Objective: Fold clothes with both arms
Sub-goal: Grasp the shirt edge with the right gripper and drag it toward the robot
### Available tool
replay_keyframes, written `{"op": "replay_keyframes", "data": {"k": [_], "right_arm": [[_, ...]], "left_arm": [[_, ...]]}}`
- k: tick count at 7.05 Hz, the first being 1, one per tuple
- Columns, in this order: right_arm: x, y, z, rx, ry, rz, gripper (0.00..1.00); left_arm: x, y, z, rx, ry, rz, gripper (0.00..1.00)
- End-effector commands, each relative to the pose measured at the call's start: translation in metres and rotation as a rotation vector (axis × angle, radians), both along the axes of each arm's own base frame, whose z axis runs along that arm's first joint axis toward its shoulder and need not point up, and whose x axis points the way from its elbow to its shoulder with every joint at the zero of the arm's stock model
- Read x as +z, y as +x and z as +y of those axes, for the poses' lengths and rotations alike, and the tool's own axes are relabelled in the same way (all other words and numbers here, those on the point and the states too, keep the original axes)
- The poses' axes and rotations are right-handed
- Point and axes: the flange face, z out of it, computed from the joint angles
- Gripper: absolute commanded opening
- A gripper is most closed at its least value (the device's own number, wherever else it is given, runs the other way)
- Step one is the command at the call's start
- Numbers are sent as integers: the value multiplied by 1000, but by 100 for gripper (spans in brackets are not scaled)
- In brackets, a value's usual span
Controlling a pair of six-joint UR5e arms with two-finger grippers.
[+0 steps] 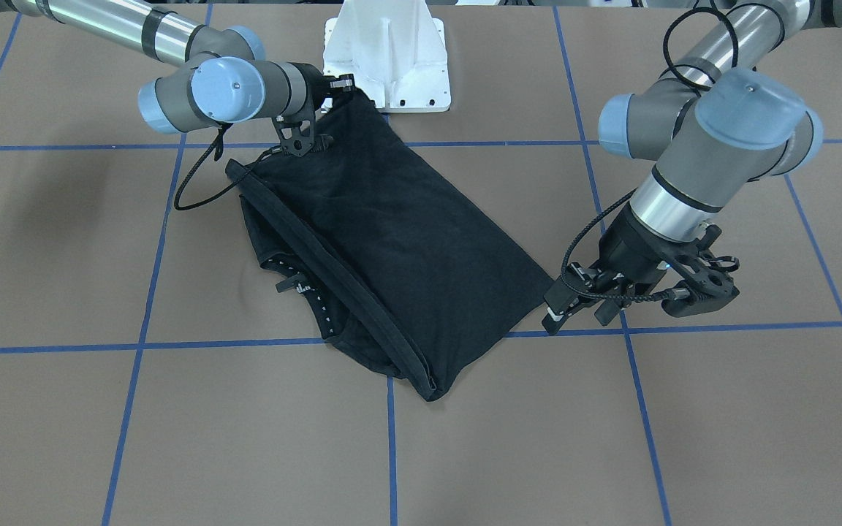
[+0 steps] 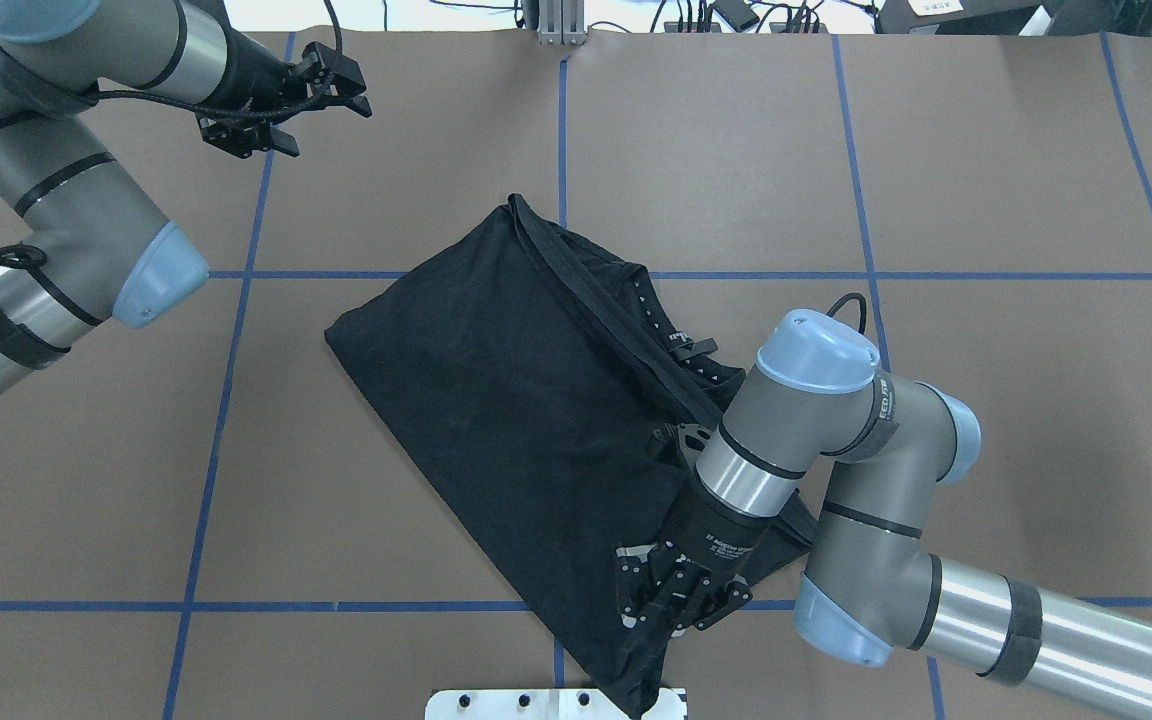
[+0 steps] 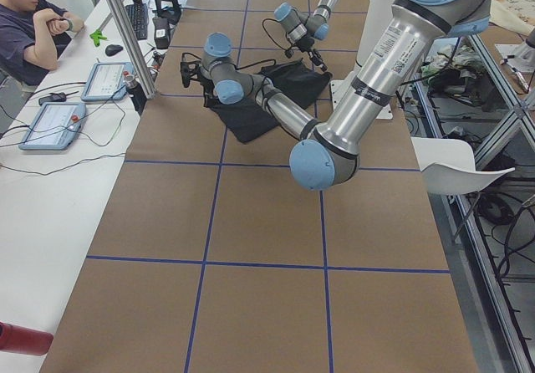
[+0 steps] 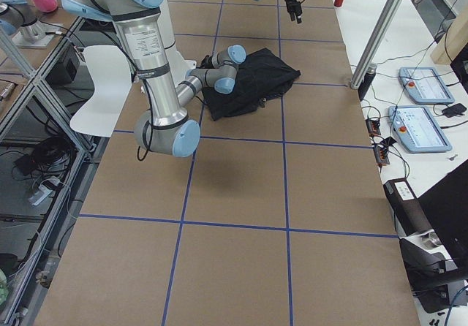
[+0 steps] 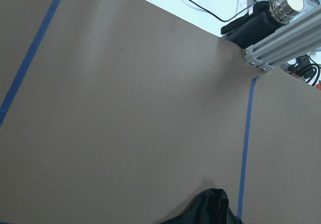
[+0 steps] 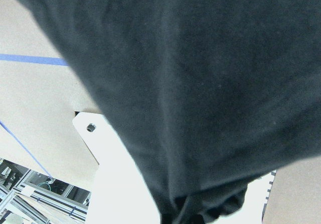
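The black T-shirt (image 1: 406, 241) lies folded lengthwise in a slanted band on the brown table, collar (image 1: 297, 281) showing at one side; no print shows. My right gripper (image 1: 344, 86) is opening at the shirt's end by the white pedestal with that end lifted; overhead, the right gripper (image 2: 666, 620) is at a bunched edge. Black cloth (image 6: 200, 83) fills the right wrist view. My left gripper (image 2: 311, 120) is open and empty, raised and apart from the shirt (image 2: 496, 420); the left gripper (image 1: 582, 310) appears beside the far corner. A bit of shirt (image 5: 205, 209) shows low in the left wrist view.
The white pedestal (image 1: 392, 58) stands at the table's robot-side edge, right under the lifted cloth. Blue tape lines (image 1: 143, 307) grid the table. A seated person (image 3: 33, 22) and control tablets (image 3: 50, 122) are at a side bench beyond the operators' edge.
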Motion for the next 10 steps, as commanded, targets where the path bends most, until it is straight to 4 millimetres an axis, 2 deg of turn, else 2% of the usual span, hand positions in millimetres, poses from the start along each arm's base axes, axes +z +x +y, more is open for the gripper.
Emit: {"op": "replay_keyframes", "data": {"k": [1, 2, 3, 4, 5, 6, 7, 9, 10], "right_arm": [[-5, 41, -56, 123, 7, -9, 100], [-10, 67, -89, 203, 21, -18, 100], [-9, 94, -123, 303, 43, -15, 100], [-16, 120, -151, 395, 61, -19, 100], [-18, 141, -171, 450, 66, -19, 100], [-25, 155, -184, 499, 81, -25, 100], [-27, 154, -193, 577, 109, -9, 100], [-25, 156, -197, 603, 116, -1, 100], [-26, 156, -198, 606, 117, -2, 100]], "left_arm": [[11, 3, 6, 9, -12, -7, 100], [16, 7, 11, 19, -15, -10, 100], [26, 34, 27, 58, -26, -24, 100], [39, 51, 40, 88, -42, -36, 100], [52, 63, 50, 110, -61, -49, 100], [70, 72, 62, 121, -79, -69, 100], [87, 89, 75, 101, -71, -113, 100], [109, 107, 92, 121, -89, -146, 100], [111, 109, 93, 123, -93, -149, 100]]}}
